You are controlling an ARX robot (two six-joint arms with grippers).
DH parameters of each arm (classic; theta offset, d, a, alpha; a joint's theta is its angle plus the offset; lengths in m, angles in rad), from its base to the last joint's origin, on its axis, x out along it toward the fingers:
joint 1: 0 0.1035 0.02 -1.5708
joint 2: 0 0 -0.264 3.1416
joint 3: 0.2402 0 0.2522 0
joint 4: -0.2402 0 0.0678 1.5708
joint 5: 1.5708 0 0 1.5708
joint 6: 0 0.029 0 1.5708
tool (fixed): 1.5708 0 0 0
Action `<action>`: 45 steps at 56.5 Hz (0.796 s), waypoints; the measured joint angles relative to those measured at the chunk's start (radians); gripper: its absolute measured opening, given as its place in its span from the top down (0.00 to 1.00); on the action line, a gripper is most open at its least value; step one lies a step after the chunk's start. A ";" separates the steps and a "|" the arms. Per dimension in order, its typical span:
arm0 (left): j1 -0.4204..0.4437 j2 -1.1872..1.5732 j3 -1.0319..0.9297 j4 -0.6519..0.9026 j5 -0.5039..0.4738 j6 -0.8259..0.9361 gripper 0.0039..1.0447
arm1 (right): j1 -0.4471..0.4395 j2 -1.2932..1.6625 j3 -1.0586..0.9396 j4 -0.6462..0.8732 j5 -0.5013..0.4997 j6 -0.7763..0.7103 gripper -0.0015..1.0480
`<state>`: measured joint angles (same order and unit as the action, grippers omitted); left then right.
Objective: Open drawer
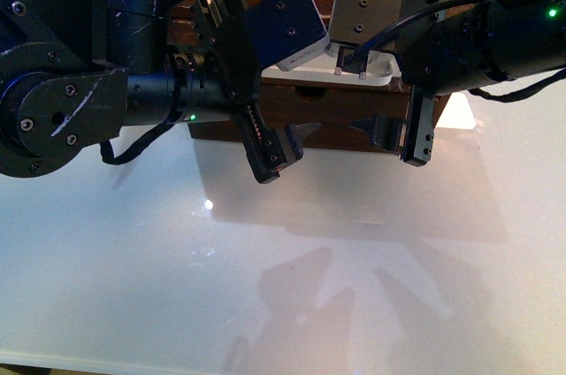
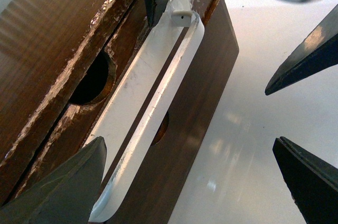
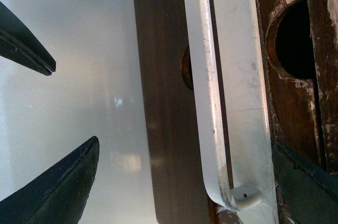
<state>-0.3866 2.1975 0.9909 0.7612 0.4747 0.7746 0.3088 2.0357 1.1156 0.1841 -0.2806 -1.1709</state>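
My left claw (image 1: 270, 65) is spread wide. One finger (image 2: 66, 184) is up by the top of the wooden box (image 2: 47, 34), and the other is low over the white bench (image 1: 283, 260). My right claw (image 1: 382, 57) is spread just as wide beside it. In the front view its low tip faces my left one across a small gap. Neither claw pinches anything.

The drawer (image 2: 128, 47) is the upper one in the box, which stands on the bench straight ahead of me, just behind both claws. Its dark-brown front is scratched whitish and has a half-round notch (image 2: 92, 78) cut in its top edge. The long white bar handle (image 2: 142, 108) runs across it. In both wrist views the handle lies between my open fingers, and I cannot see any finger touching it. Below the handle is the plain lower drawer front (image 2: 195, 102). The drawer looks about level with the box around it, but I cannot tell for sure whether it is fully pushed in.
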 joint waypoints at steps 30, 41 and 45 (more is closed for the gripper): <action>0.008 0.046 0.070 -0.061 0.049 0.026 0.08 | 0.001 0.019 0.027 -0.020 0.004 0.008 0.09; 0.011 0.057 0.091 -0.095 0.062 0.052 0.08 | 0.002 0.030 0.027 -0.020 0.003 0.016 0.09; 0.013 0.064 0.100 -0.105 0.070 0.055 0.08 | 0.002 0.032 0.027 -0.020 0.003 0.016 0.09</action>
<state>-0.3740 2.2612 1.0908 0.6567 0.5449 0.8295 0.3107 2.0682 1.1431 0.1638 -0.2771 -1.1549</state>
